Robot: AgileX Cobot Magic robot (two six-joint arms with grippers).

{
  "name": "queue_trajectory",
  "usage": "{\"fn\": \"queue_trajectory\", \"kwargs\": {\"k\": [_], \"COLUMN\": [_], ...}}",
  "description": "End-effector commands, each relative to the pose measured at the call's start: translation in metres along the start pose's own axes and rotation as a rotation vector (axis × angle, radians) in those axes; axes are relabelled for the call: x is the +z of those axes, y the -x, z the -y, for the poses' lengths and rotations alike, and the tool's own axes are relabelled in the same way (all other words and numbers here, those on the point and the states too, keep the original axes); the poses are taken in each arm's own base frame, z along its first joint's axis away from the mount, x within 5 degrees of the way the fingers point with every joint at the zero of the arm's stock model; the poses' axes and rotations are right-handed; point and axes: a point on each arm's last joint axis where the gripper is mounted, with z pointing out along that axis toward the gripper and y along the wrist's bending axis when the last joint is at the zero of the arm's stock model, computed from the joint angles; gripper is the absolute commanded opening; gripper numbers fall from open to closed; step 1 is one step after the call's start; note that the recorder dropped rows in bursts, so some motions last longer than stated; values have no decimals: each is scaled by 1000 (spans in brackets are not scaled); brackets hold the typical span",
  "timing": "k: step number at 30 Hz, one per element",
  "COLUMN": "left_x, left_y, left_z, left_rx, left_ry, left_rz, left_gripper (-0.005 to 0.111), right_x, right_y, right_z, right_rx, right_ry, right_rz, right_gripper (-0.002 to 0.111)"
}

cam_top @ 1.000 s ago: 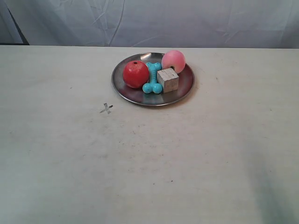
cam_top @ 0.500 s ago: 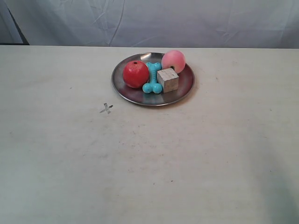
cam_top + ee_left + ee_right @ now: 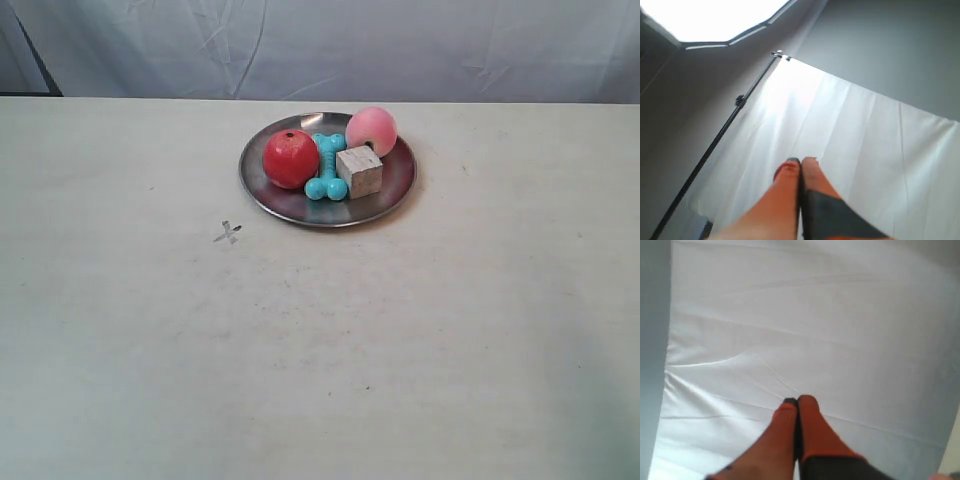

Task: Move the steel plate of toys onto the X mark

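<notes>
Exterior view: steel plate (image 3: 262, 200) of toys (image 3: 330, 165) on surface (image 3: 400, 350), near X mark (image 3: 228, 233), not on it. Both pressed together, empty: left claw (image 3: 801, 162), right claw (image 3: 797, 401). Risk: a one-sided rim lift tilts it and the toys roll out.

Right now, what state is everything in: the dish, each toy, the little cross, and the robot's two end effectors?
steel plate, lying flat, holding toys, apart from the mark
red ball, resting in the plate
pink ball, resting in the plate
turquoise bone, lying flat between ball and cube
wooden cube, sitting in the plate
X mark, uncovered
left end effector, shut, empty
right end effector, shut, empty
</notes>
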Motion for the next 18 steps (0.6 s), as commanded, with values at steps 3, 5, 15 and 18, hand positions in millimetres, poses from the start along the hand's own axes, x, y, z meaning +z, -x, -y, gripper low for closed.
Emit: {"fn": "queue_trajectory", "kwargs": {"k": [3, 5, 15, 18], "left_x": [101, 138, 211, 203], "left_y": [-22, -48, -248, -305], "left_z": [34, 34, -10, -24], "left_rx": [313, 291, -8, -145], "left_ry": [-153, -135, 247, 372], "left_rz": [-155, -254, -1176, -1375], "left_gripper": [0, 0, 0, 0], "right_x": [19, 38, 210, 262], "right_y": [-2, -6, -54, -80], "right_z": [-41, -46, -24, 1], "right_rx": [-550, -615, -992, -963], "right_ry": [79, 16, -476, -484], "right_rz": [-51, -105, -737, -952], "right_gripper": [0, 0, 0, 0]}}
